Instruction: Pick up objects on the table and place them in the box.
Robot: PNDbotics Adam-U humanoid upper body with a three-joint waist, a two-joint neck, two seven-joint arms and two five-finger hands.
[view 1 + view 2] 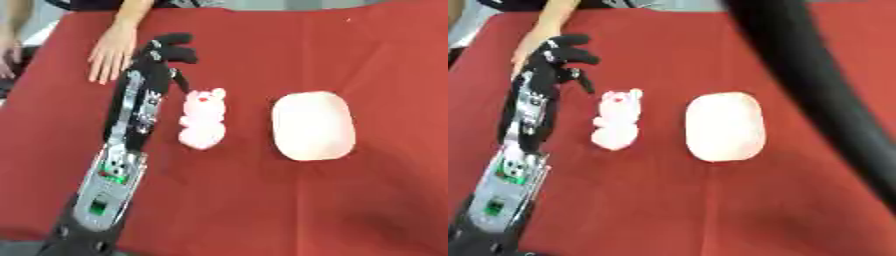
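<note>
A small pink plush bear (203,120) lies on the red cloth near the middle of the table. To its right sits a pale oval box (312,125), a short gap away from the bear. My left arm reaches up from the lower left. Its black left hand (164,50) hovers just up and left of the bear with fingers spread and relaxed, holding nothing. The thumb hangs close to the bear's head; I cannot tell whether they touch. My right hand shows in no view.
A person's bare hand (112,52) rests on the red tablecloth (262,200) at the far left edge, right beside my left hand. A thick black blurred shape (815,85) crosses the right eye view from the top to the right edge.
</note>
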